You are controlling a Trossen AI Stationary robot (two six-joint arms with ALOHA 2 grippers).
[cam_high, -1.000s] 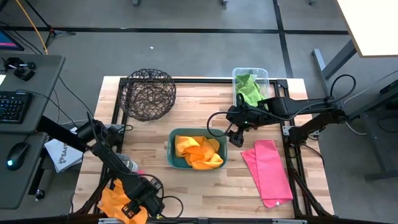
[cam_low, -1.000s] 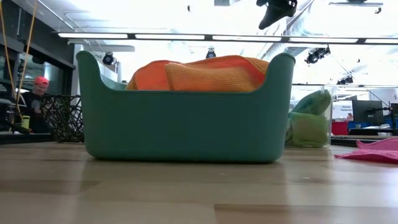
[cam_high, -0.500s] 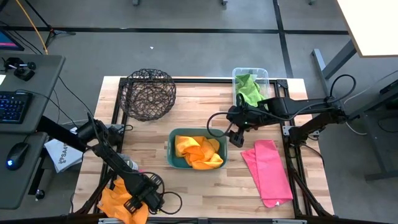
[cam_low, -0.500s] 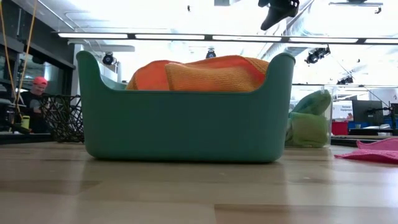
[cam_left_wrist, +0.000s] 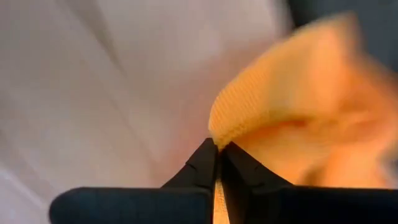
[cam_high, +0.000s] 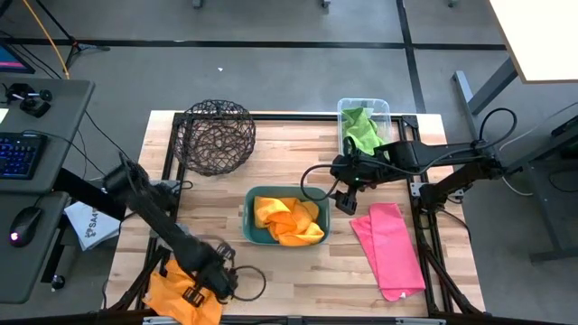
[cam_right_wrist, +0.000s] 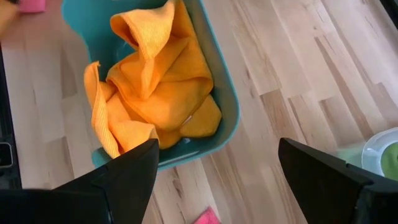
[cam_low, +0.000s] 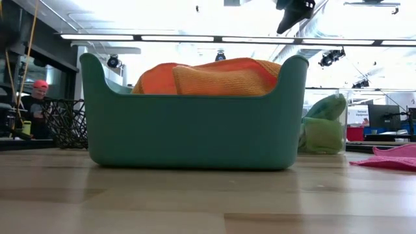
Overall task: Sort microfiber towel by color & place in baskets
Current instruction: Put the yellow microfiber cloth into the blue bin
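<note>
An orange microfiber towel (cam_high: 172, 296) lies bunched at the table's near left corner, with my left gripper (cam_high: 197, 287) shut on it. More orange towels (cam_high: 287, 219) fill the teal tub (cam_high: 248, 226) at mid table. A green towel (cam_high: 361, 128) sits in the clear bin (cam_high: 385, 108) at the far right. A pink towel (cam_high: 388, 248) lies flat on the table's right side. The round wire basket (cam_high: 217, 135) stands at the far left. My right gripper (cam_high: 341, 194) hangs open above the table, just right of the tub. My left gripper pinches a rounded edge or fold of the orange towel (cam_left_wrist: 219, 132) between its two fingertips (cam_left_wrist: 205, 163). The arm comes at it from above and from the far left. Whether it holds one layer or several, I cannot tell. The rest of the cloth spreads out beyond the fingers.
A white printed packet (cam_high: 90, 226) lies off the table's left edge beside a desk with a keyboard and mouse. A person (cam_low: 38, 97) sits in the room behind the table. Bare wood shows along the near edge between the orange towel and the pink one.
My left gripper has shifted a little toward the table's right and far side at the orange towel, and the arm's elbow has swung toward the far left. The towel's bunch has changed shape slightly under it. My right gripper has sunk slightly.
</note>
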